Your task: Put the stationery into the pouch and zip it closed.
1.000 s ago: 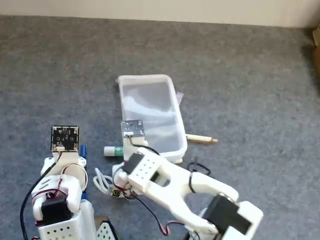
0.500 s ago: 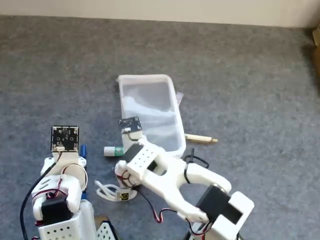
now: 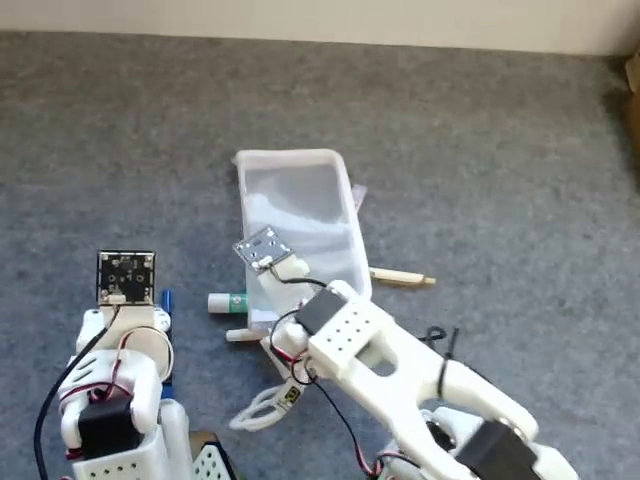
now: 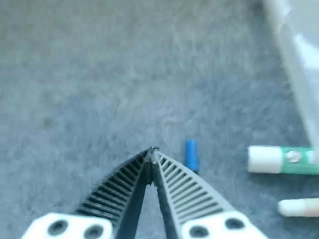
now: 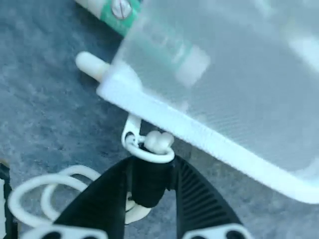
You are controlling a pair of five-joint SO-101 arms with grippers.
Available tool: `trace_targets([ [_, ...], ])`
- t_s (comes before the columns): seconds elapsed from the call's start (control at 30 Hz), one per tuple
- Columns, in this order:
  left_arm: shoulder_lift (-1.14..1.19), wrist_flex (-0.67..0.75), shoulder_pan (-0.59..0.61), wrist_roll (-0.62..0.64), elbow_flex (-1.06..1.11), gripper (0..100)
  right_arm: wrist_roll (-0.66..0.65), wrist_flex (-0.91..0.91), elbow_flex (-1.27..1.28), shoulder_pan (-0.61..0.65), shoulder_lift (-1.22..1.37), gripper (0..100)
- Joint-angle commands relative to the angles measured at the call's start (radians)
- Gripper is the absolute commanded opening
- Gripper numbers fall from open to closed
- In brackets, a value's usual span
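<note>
Pouch (image 3: 300, 210) zipper pull (image 5: 148, 144) at right end effector (image 5: 151, 162), grip unclear; left end effector (image 4: 151, 153) closed, empty.

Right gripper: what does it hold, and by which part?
The right gripper holds the pouch by its zipper pull.

Grey surface (image 3: 480, 130) is lying open across upper and right frame; pouch (image 3: 300, 215), glue stick (image 3: 226, 301) and right arm (image 3: 400, 365) are crowding lower centre.
</note>
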State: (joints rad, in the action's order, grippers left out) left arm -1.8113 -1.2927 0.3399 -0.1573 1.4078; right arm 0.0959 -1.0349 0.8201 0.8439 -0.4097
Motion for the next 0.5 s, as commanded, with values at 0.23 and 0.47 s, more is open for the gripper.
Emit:
trace_targets([
  [0.23, 0.016, 0.015, -0.193, 0.121, -0.107, 27, -0.1, -0.002, -0.01, -0.12, -0.213, 0.3],
  [0.47, 0.016, 0.015, -0.294, 0.169, -0.107, 28, -0.098, -0.002, -0.01, -0.122, -0.325, 0.3],
])
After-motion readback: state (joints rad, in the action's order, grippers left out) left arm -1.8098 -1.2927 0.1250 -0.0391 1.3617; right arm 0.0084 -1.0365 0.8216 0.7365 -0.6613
